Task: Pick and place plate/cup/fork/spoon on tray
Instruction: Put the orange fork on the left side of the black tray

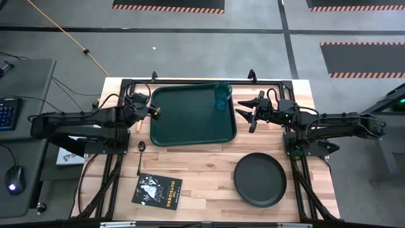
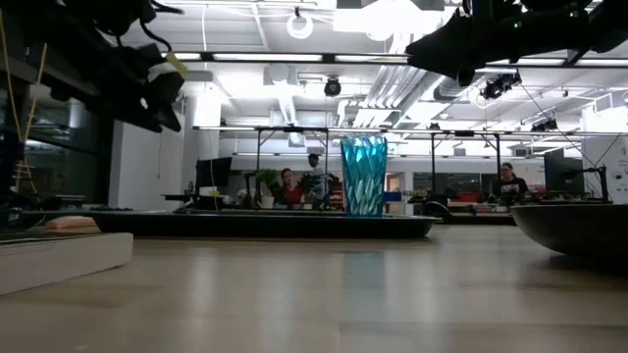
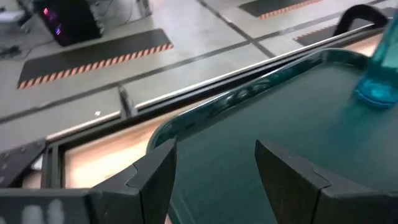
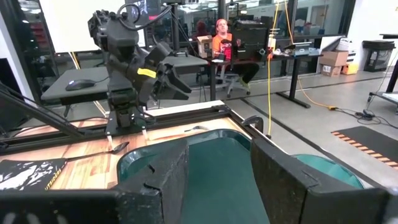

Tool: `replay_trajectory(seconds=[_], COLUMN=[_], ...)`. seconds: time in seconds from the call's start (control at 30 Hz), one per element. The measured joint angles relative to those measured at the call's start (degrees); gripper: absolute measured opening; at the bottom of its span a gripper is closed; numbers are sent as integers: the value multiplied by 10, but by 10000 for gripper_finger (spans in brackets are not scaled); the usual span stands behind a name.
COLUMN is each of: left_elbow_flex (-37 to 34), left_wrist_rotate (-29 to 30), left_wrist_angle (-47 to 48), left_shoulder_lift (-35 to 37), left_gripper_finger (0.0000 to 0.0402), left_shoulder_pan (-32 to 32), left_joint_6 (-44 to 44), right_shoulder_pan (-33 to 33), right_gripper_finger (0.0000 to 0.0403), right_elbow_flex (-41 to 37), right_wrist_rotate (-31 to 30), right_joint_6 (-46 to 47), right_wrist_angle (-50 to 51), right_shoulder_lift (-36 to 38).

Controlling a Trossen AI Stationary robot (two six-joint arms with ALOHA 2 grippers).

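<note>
- While the teal cup (image 1: 222,95) stands at the green tray's (image 1: 190,126) upper-right corner, both grippers hover open-fingered: left gripper (image 1: 154,111) frame-left, right gripper (image 1: 243,109) frame-right.
- Black plate (image 1: 260,180) lower right; spoon (image 1: 140,156) lower left.

Dark green tray (image 1: 190,126) lies at my table's far centre. Teal cup (image 1: 222,95) stands upright in its far right corner. Black plate (image 1: 260,180) sits near right, off tray. Spoon (image 1: 140,155) lies beside tray's near left corner. Fork (image 4: 186,130) lies left of tray.
</note>
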State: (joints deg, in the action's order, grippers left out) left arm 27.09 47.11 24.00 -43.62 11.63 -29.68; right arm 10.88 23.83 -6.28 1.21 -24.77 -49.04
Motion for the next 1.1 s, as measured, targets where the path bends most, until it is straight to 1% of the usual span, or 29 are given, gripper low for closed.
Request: replay_trajectory(seconds=[0.37, 0.53, 0.73, 0.83, 0.97, 1.1], left_elbow_flex=[0, 0, -3, -18, -41, -50], left_wrist_rotate=[-7, -7, -7, -31, -81, -110], left_wrist_angle=[23, 77, 191, 201, 176, 181], left_shoulder_lift=[0, -3, -23, -43, -72, -103], left_gripper_finger=[209, 209, 209, 209, 209, 209], left_shoulder_pan=[5, 7, 31, 50, 79, 109], left_joint_6=[-12, -85, -196, -225, -222, -228], right_shoulder_pan=[0, 0, 0, 0, 0, 0], right_gripper_finger=[165, 165, 165, 165, 165, 165], right_elbow_flex=[0, 0, 0, 0, 0, 0], right_wrist_rotate=[0, 0, 0, 0, -5, -12], right_joint_6=[0, 0, 3, 3, 3, 3], right_wrist_angle=[2, 2, 3, 2, 2, 2], right_shoulder_lift=[0, 0, 0, 0, 0, 0])
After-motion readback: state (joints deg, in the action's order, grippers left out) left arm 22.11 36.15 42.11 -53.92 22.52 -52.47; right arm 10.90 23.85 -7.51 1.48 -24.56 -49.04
